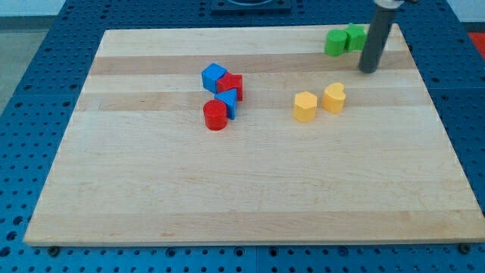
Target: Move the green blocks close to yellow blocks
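Two green blocks sit side by side at the view's top right of the board: one (335, 42) on the left and one (355, 36) on the right, touching. Two yellow blocks lie lower, right of centre: a hexagonal one (305, 106) and a heart-like one (333, 98), nearly touching. My tip (367, 70) rests on the board just right of and below the green blocks, and above and to the right of the yellow ones. It touches no block.
A cluster lies left of centre: a blue cube (214, 76), a red block (232, 86), a small blue block (226, 104) and a red cylinder (215, 115). The wooden board (242, 189) lies on a blue perforated table.
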Available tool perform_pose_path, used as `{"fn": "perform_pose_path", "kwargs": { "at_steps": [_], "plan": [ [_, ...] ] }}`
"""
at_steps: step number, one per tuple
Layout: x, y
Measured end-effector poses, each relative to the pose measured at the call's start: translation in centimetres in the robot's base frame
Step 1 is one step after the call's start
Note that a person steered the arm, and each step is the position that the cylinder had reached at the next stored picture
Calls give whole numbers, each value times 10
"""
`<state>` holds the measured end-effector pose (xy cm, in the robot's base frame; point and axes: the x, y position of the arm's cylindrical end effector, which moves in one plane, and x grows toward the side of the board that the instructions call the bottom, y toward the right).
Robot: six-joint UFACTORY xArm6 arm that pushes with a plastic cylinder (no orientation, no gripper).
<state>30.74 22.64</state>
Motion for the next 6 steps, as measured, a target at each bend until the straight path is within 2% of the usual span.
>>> {"fn": "perform_pose_path", "kwargs": {
  "at_steps": [2, 3, 4, 5, 6],
  "plan": [
    [-87, 53],
    [-87, 14],
    [-83, -50],
    [-69, -67],
    [-73, -96]
  ]
}}
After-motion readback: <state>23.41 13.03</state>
